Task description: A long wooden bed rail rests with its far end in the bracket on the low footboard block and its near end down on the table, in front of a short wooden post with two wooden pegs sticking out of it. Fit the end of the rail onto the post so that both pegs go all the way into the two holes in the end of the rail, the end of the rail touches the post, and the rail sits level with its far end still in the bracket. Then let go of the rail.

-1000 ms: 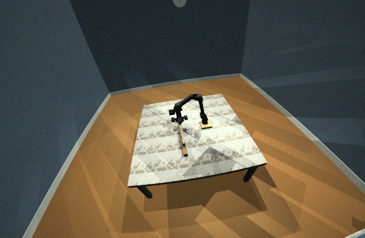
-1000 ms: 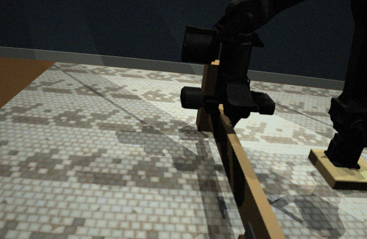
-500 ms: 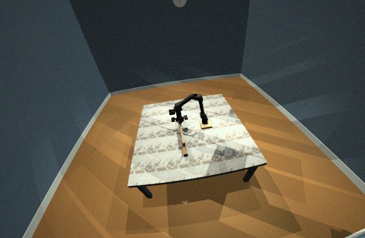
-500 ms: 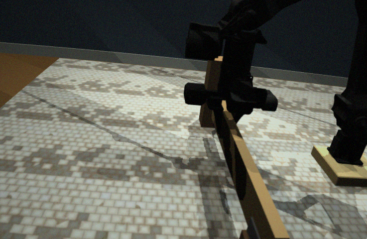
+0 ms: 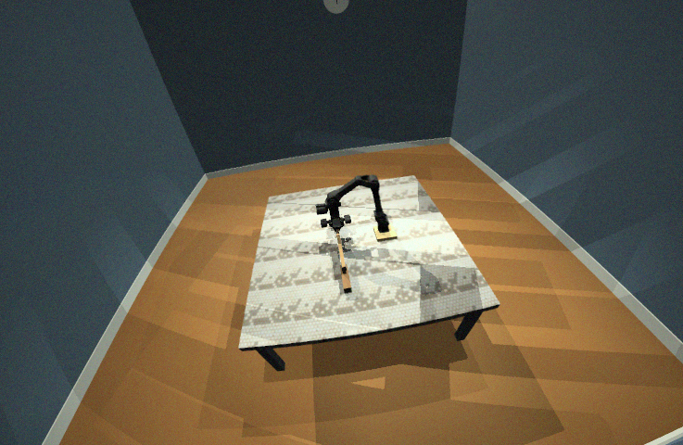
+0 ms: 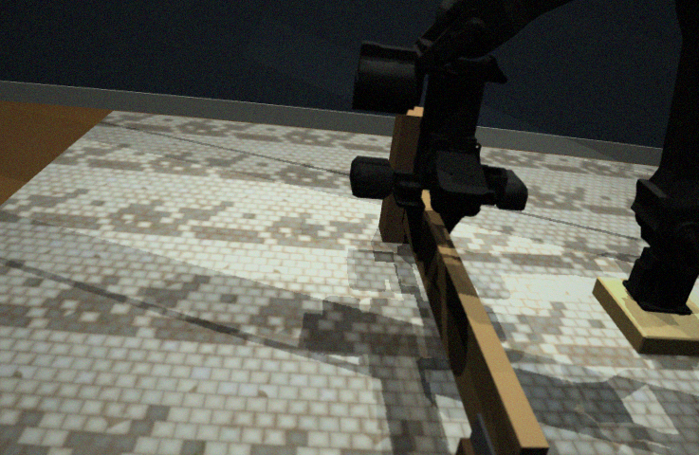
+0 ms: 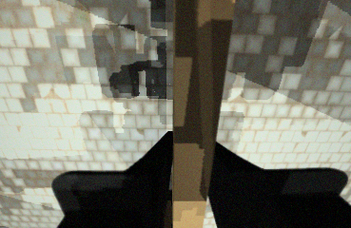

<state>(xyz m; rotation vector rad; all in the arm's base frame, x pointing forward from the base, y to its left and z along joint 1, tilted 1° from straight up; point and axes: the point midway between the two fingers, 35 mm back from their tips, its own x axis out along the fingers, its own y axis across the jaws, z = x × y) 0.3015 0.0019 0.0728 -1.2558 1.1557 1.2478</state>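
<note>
Bed rail (image 5: pixel 342 255) (image 6: pixel 487 343) (image 7: pixel 188 166) in the jaws (image 5: pixel 337 231) (image 6: pixel 432 227).
Long axis runs from the post (image 6: pixel 405 155) toward the footboard block (image 5: pixel 346 283); jaws clenched on it.

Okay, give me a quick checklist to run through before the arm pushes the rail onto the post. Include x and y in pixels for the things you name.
Fingers (image 6: pixel 431 236) closed on the rail (image 5: pixel 341 257) (image 6: pixel 492 343) (image 7: pixel 188 171): ok.
Rail held near the post (image 6: pixel 403 147), not mid-length: ok.
Rail's far end over the footboard block (image 5: pixel 346 280): ok.
Pegs lined up with the holes: cannot tell, arm hides them.
Rail end touching the post: cannot tell.
Rail exactly level: cannot tell.
</note>
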